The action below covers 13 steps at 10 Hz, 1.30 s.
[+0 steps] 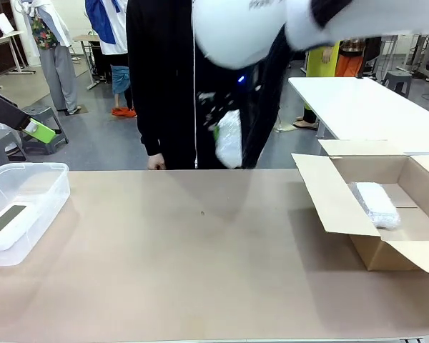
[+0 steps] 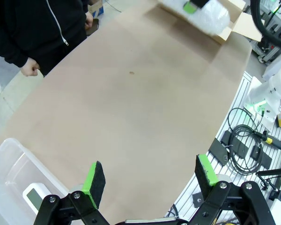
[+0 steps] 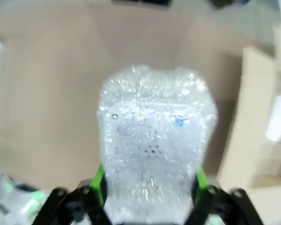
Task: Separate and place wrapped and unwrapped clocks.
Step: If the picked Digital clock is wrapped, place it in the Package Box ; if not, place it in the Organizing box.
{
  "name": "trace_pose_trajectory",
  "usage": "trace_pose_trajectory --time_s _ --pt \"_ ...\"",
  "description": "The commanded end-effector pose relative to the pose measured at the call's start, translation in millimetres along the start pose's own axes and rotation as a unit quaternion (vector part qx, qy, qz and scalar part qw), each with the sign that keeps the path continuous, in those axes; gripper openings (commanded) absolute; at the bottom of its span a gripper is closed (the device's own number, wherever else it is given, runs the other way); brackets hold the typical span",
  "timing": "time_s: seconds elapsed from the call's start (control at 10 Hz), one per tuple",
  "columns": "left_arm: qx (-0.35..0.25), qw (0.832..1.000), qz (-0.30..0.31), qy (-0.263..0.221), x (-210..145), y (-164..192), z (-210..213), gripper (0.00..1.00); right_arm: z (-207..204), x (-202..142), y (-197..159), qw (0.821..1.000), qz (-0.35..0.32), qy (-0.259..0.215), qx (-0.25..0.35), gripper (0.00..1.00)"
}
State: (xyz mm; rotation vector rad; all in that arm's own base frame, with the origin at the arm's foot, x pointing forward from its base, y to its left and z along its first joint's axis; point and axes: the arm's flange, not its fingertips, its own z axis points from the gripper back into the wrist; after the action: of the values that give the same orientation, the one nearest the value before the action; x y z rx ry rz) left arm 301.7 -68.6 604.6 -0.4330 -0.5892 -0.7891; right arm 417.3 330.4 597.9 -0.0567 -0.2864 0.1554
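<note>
While the right gripper (image 3: 150, 187) is closed tight on a wrapped clock (image 3: 152, 154), it holds that bundle up in the air above the far edge of the table (image 1: 200, 250), in front of a person in a black top (image 1: 161, 78). Its green pads press both sides of the bubble wrap. A second wrapped clock (image 1: 376, 204) lies inside the cardboard box (image 1: 329, 193) at the right edge of the table. At the left edge sits a clear plastic tub (image 1: 36, 187), and the bare white clock (image 1: 6, 223) lies flat in it, screen up. Near that tub, the left gripper (image 2: 150, 180) hangs over the table with its fingers (image 2: 94, 183) wide apart, holding nothing.
</note>
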Motion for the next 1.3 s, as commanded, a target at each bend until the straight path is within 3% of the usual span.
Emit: trace_pose_trajectory --time_s 0.0,0.1,0.3,0.6,0.8,0.9,1.2 --pt "0.003 1.0 0.0 0.0 0.8 -0.6 0.4 1.0 38.9 24.9 -88.3 0.997 -0.066 0.014 -0.037 0.8" --pt "0.003 1.0 0.0 0.0 0.8 -0.6 0.4 1.0 42.6 37.9 -141.9 0.994 -0.092 0.046 -0.046 0.8" --pt "0.003 1.0 0.0 0.0 0.8 -0.6 0.4 1.0 28.1 43.1 -232.5 0.986 -0.147 0.052 -0.065 0.8" --pt "0.003 1.0 0.0 0.0 0.8 -0.6 0.4 1.0 -41.4 17.9 -325.0 0.988 -0.121 0.069 -0.064 0.8" --pt "0.003 1.0 0.0 0.0 0.8 -0.6 0.4 1.0 -84.2 4.5 -360.0 0.986 -0.108 0.119 -0.045 0.8" --pt "0.003 1.0 0.0 0.0 0.8 -0.6 0.4 1.0 -109.5 2.3 -373.2 0.98 -0.097 0.172 -0.014 0.8" --pt "0.003 1.0 0.0 0.0 0.8 -0.6 0.4 1.0 -165.0 2.7 -385.1 0.968 -0.142 0.204 0.026 0.8"
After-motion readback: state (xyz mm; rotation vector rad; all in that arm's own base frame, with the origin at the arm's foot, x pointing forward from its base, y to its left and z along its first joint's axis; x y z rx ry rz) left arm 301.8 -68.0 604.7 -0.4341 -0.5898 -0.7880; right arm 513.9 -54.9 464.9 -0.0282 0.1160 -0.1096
